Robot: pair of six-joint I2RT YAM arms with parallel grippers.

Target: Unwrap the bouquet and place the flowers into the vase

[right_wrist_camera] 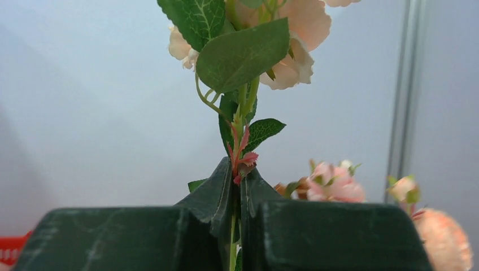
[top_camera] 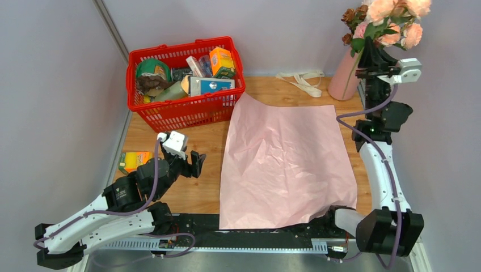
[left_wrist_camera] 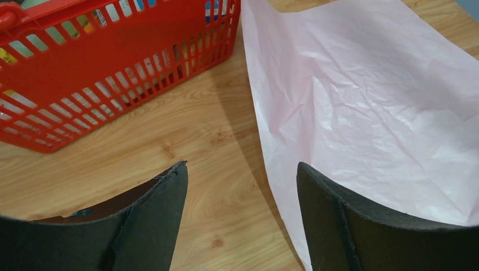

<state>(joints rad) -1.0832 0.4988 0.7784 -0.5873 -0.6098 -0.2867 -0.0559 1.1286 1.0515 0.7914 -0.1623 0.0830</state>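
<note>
The right arm rises from its base at the near right corner of the pink wrapping paper (top_camera: pixel 283 158), runs along the paper's right edge and bends up at the elbow. Its wrist is lifted beyond the paper's far right corner. There the right gripper (right_wrist_camera: pixel 237 180) is pinched tight on a green rose stem (right_wrist_camera: pixel 242 113), just under a small reddish shoot. The other flowers (top_camera: pixel 391 20) stand in the salmon-pink vase (top_camera: pixel 344 76), beyond that same corner.

The left arm lies low and folded to the left of the paper. The left gripper (left_wrist_camera: pixel 242 169) has its jaws spread wide with nothing between them, over bare wooden table (top_camera: pixel 193 192) at the paper's left edge.

The right wrist hides the vase's mouth and right side, and the top of the frame crops some blooms. A cream ribbon (top_camera: pixel 303 79) lies past the paper's far edge. The red basket (top_camera: pixel 187 110) past the far left corner holds packets. An orange packet (top_camera: pixel 134 160) lies left of the paper. None of their print is legible.
</note>
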